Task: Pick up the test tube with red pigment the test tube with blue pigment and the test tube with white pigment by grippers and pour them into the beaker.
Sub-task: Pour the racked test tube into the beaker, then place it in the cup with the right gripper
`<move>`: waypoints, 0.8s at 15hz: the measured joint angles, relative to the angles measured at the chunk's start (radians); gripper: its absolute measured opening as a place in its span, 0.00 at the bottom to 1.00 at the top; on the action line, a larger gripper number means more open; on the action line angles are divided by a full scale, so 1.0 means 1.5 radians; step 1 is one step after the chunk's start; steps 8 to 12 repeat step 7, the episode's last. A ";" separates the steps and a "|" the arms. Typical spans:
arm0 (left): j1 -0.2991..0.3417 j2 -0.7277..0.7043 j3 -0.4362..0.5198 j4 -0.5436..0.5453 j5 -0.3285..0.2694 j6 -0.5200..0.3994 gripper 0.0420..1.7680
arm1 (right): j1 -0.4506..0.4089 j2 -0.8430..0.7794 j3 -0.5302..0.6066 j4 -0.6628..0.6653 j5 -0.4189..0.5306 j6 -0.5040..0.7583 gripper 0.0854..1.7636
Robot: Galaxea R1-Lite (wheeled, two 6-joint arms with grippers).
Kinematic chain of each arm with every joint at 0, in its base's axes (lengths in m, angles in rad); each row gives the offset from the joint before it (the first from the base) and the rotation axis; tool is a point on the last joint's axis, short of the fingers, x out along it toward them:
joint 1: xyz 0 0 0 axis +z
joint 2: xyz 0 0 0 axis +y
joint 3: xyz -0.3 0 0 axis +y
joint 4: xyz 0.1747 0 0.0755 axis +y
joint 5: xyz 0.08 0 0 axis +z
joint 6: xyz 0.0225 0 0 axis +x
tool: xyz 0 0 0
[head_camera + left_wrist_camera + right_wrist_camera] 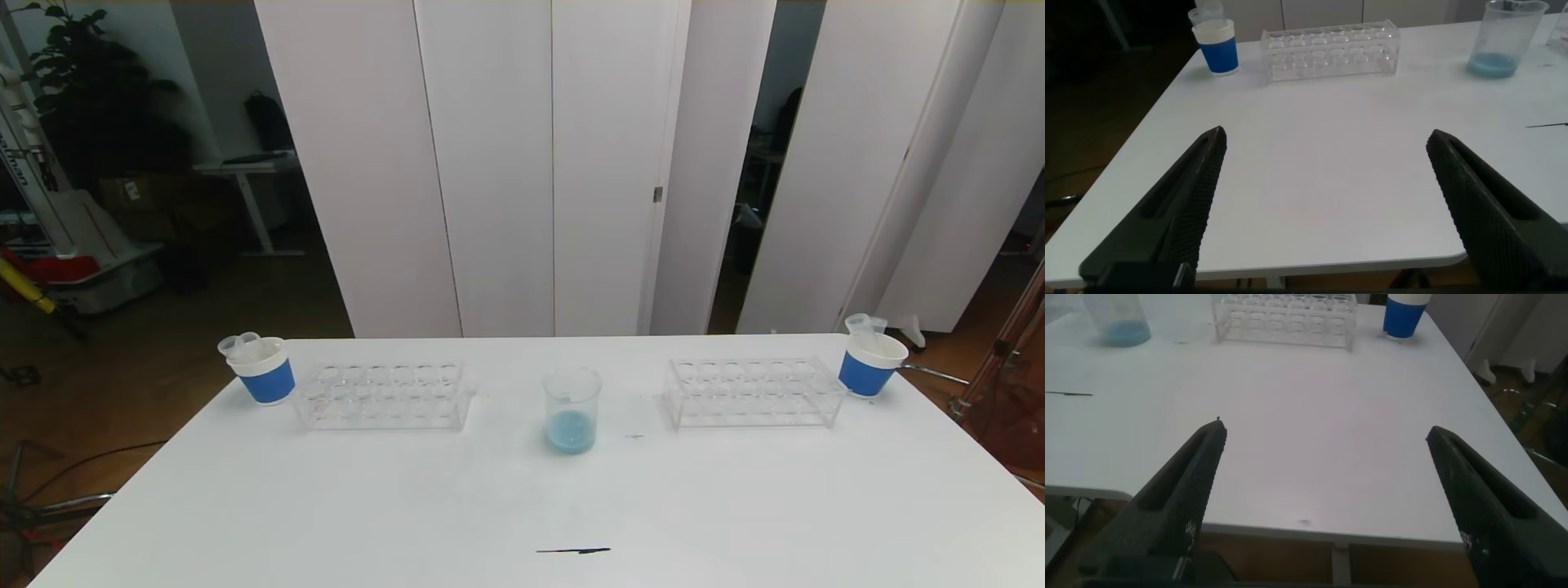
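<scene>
Both your left gripper point(1323, 204) and right gripper point(1323, 498) stand apart, empty, well short of the beaker point(572, 408). Risk: knocking it over by reaching hastily.

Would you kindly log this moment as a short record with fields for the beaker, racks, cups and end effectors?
beaker: the beaker stands at table centre, pale blue liquid at its bottom
racks: left rack and right rack, both clear, no tubes visible in them
cups: left cup and right cup, blue-banded, each holding clear tubes
left end effector: open, at near table edge, holding nothing
right end effector: open, at near table edge, holding nothing
</scene>
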 joint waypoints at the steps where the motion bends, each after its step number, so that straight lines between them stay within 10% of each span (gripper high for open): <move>1: 0.000 0.000 0.000 0.000 0.000 0.000 0.99 | 0.000 -0.001 0.000 0.006 -0.002 -0.002 0.99; 12: 0.000 0.000 0.000 0.000 0.000 0.000 0.99 | 0.000 -0.001 0.000 0.004 -0.003 -0.003 0.99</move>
